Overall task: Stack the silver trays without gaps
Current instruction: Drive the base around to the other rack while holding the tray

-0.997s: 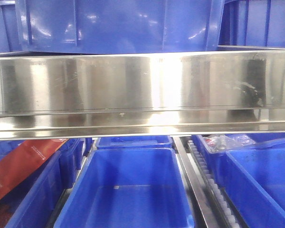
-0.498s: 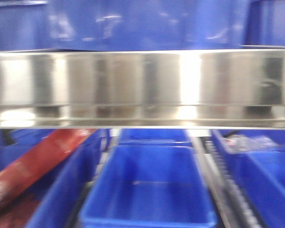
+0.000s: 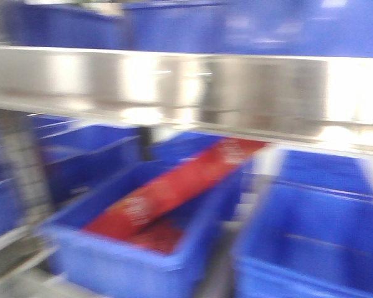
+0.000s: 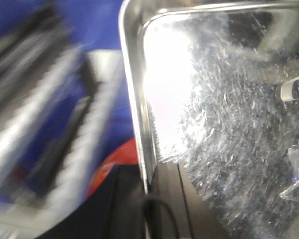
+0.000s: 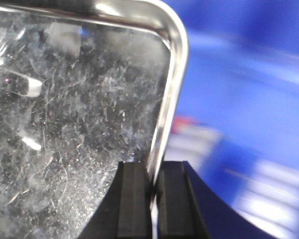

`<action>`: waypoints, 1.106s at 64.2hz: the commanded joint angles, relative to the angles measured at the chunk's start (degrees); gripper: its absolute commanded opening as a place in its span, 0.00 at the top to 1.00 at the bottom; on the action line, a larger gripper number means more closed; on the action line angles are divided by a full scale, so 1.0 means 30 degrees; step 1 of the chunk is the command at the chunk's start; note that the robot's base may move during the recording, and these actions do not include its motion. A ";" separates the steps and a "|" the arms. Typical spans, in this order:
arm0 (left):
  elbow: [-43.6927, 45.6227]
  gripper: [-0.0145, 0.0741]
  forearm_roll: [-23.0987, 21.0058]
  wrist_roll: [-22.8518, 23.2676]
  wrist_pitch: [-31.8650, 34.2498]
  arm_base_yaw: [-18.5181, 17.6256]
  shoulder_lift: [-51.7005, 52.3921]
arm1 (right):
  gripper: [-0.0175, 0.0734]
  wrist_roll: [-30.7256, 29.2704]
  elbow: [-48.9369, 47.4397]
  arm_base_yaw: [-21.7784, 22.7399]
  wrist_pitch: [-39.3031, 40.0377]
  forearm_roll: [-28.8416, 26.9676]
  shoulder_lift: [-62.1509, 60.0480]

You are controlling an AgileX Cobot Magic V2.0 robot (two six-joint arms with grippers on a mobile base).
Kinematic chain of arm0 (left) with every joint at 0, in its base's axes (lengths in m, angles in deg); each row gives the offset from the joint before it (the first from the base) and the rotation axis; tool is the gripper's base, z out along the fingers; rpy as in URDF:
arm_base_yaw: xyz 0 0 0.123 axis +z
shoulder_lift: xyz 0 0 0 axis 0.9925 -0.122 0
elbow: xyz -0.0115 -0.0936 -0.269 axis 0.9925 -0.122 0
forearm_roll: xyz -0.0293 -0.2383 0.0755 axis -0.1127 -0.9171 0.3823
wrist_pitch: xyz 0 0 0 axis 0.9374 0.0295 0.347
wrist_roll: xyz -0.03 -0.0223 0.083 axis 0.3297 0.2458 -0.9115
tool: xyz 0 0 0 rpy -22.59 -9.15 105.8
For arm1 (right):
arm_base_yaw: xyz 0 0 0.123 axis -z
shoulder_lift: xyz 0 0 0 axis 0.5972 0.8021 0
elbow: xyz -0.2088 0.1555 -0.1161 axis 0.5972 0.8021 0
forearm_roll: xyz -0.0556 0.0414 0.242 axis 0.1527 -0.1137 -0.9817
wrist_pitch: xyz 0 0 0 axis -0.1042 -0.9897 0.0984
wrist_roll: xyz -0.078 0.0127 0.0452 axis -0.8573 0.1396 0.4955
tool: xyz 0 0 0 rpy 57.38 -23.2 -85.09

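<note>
One silver tray (image 4: pixel 214 124) fills the left wrist view, scratched and shiny, with its thin rim running down the frame. My left gripper (image 4: pixel 149 175) is shut on that rim, one black finger on each side of it. The silver tray (image 5: pixel 74 114) also fills the right wrist view. There my right gripper (image 5: pixel 153 170) is shut on its rim near a rounded corner. In the front view a shiny steel band (image 3: pixel 193 93) crosses the whole frame, and it is the edge of the shelf that carries the upper bins. No other tray shows.
Deep blue bins (image 3: pixel 311 230) stand below the band and more blue bins (image 3: pixel 236 28) above it. One bin (image 3: pixel 112 254) holds a long red packet (image 3: pixel 174 192). A grey shelf post stands at the left. Everything is motion-blurred.
The front view has swung. The red packet and its bin slid from the lower left to the centre, while the steel band stayed across the frame and tilted slightly. Blur has grown.
</note>
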 commanded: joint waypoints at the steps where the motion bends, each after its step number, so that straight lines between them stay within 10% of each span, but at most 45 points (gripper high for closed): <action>1: 0.0129 0.85 0.0461 -0.0205 0.0480 -0.0074 0.0259 | 0.88 -0.0543 -0.0181 -0.0014 0.0609 0.0095 -0.0222; 71: 0.0129 0.85 0.0461 -0.0205 0.0480 -0.0074 0.0259 | 0.88 -0.0543 -0.0181 -0.0014 0.0941 0.0095 -0.0222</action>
